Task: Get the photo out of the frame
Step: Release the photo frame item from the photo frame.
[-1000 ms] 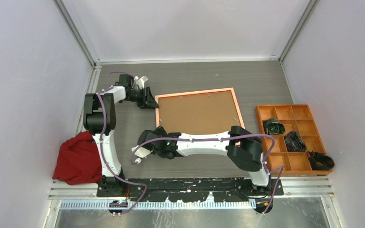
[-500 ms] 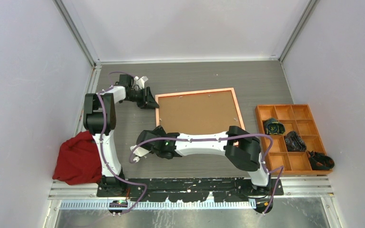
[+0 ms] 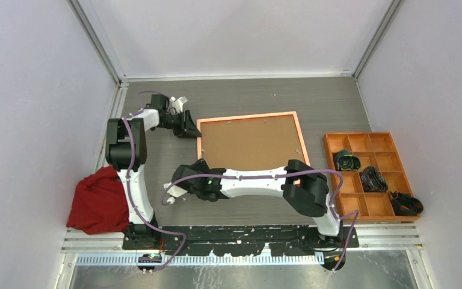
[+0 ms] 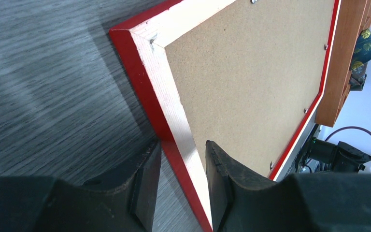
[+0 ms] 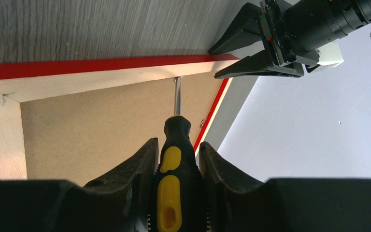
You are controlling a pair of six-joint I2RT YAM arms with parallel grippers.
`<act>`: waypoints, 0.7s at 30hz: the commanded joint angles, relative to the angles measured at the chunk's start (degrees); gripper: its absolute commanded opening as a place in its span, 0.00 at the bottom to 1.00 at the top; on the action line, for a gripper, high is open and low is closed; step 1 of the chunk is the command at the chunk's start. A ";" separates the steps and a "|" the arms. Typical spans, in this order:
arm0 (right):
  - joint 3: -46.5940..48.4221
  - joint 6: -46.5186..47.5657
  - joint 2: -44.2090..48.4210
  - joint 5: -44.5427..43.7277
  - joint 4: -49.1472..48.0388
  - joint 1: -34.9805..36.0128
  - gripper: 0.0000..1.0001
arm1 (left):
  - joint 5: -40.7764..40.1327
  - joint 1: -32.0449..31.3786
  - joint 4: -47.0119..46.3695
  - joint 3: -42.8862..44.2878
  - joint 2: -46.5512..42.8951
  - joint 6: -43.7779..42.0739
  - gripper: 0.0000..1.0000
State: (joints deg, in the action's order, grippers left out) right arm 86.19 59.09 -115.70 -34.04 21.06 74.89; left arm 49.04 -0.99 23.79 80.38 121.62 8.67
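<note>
left pincer [image 4: 183,147] clamped on the frame [image 4: 142,72] rail near its upper-left corner | right pincer [image 5: 177,144] clamped on screwdriver [image 5: 173,164], tip at a rail's inner edge | frame back-up mid-table [image 3: 246,96], backing board [image 4: 251,72] showing

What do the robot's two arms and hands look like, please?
Both arms match: the left arm and right arm have white links between chunky black joint housings, with a purple cable looped along each. A small green light glows near the right wrist. The left hand and right hand are black, with two wedge-shaped fingers ribbed on their inner faces.
</note>
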 commanded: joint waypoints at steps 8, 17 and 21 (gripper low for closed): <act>5.30 -5.78 -1.56 -2.91 -0.40 -0.33 0.01 | -4.72 -0.91 2.82 1.31 1.50 -0.35 0.40; 5.83 -9.63 -0.47 -1.14 1.51 -0.97 0.01 | -8.76 -1.61 3.75 1.63 1.29 0.16 0.33; 6.06 -10.13 -0.47 -1.17 1.10 -1.29 0.01 | -10.74 -2.18 4.39 1.95 1.25 0.30 0.27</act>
State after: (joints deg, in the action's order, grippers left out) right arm 89.80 50.78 -117.43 -35.07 22.59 74.39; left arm 44.34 -2.09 25.82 81.65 121.62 9.30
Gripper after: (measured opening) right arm 0.392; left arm 0.304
